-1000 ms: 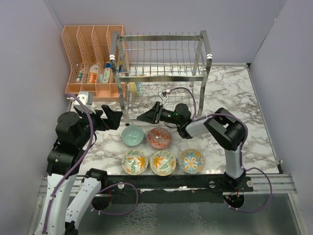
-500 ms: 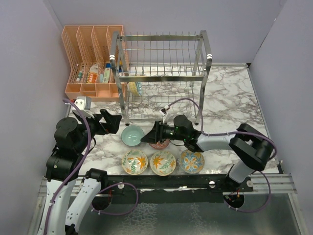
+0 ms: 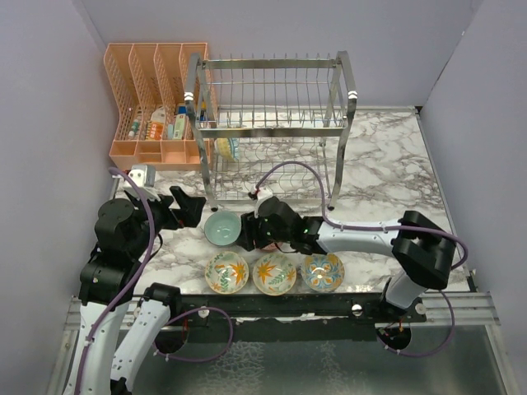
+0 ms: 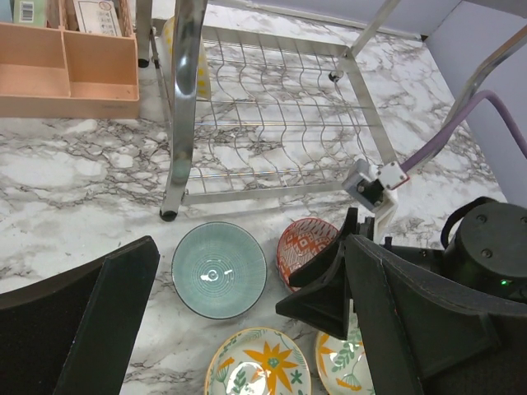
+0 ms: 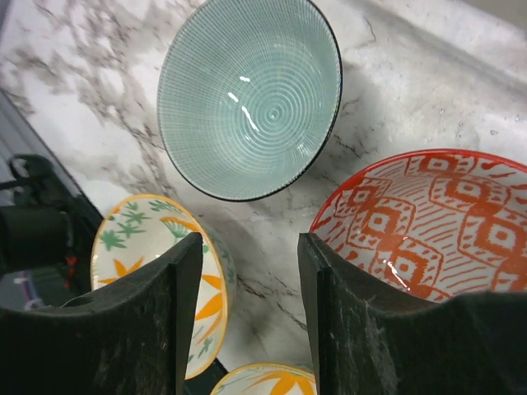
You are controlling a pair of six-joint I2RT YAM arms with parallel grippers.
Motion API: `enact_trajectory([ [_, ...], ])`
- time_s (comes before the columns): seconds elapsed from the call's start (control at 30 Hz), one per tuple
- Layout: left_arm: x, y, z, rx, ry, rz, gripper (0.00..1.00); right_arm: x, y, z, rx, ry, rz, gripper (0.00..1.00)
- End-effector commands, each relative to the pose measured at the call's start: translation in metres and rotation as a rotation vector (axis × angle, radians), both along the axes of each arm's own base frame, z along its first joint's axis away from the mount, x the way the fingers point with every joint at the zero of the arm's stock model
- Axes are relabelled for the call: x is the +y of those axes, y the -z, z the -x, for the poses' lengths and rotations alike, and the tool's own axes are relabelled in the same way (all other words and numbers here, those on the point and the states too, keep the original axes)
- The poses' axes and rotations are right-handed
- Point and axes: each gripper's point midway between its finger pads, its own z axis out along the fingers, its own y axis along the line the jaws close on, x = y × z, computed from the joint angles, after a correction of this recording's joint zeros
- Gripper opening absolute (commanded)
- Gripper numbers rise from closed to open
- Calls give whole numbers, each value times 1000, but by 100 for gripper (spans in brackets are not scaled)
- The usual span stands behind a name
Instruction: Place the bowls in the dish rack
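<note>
Red bowl under R pincer, spread apart, teal bowl just beside; L pincer apart.

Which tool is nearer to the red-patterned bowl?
Right. The right tool hovers at the rim of the red-patterned bowl; the left tool is beyond the teal bowl.

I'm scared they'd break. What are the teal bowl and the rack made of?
The teal bowl looks like glazed ceramic: glossy, with bright glints and fine ringed lines. The rack looks like chromed metal wire: thin silver bars and shiny, mirror-like posts. I can't be sure from looks alone.
</note>
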Motion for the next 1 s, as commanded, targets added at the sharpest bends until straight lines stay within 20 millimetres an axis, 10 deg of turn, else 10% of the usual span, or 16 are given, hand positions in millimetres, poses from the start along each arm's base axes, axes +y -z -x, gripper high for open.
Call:
enact_trajectory([
  [0.0, 3, -5, 1, -19, -20, 2, 99, -17, 30, -2, -59, 31, 234, 51],
  [0.5, 7, -5, 6, -23, -30, -5, 99, -44, 58, -13, -138, 95, 517, 48],
  [0.67, 7, -4, 5, -21, -29, -8, 99, -44, 61, -14, -150, 84, 536, 36],
  [0.83, 6, -4, 5, -23, -28, -7, 99, -42, 53, -15, -160, 87, 513, 4],
  [0.97, 7, -6, 5, -25, -28, -11, 99, -41, 39, -15, -170, 102, 489, 1],
])
